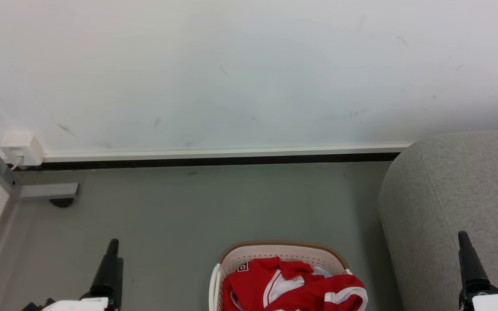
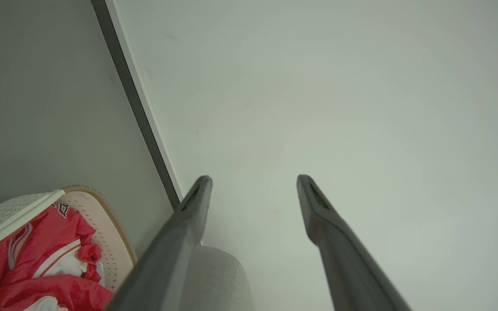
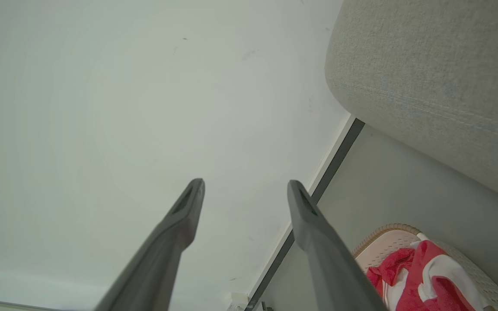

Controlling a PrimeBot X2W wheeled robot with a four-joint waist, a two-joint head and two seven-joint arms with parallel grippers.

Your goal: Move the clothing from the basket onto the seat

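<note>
At the far left a grey metal frame [image 1: 48, 190] runs down the corner. A small white wall box [image 1: 22, 148] with a short cable sits just above the skirting beside it. The left gripper [image 2: 254, 179] hangs over the bare grey floor [image 1: 214, 203], well left of the basket. Its two dark fingers stand spread apart with nothing between them, pointing toward the wall. The wall [image 1: 240, 69] is pale and plain, marked with a few faint scuffs. It meets the floor along a white skirting strip [image 1: 231, 152] with a dark band under it. At the bottom middle the basket [image 1: 270, 253] stands on the floor, showing its brown rim and perforated cream wall, and is cut by the lower edge of the head view. The clothing [image 1: 292, 285] lies crumpled inside it, red with white panels and stripe trim. To the right of the basket, parted from it by a strip of floor, rises the rounded end of the seat [image 1: 448, 185]. It is light grey cloth, with a seam visible in the right wrist view. The right gripper [image 3: 244, 183] shows against the seat's end in the head view, its fingers likewise parted and holding nothing
</note>
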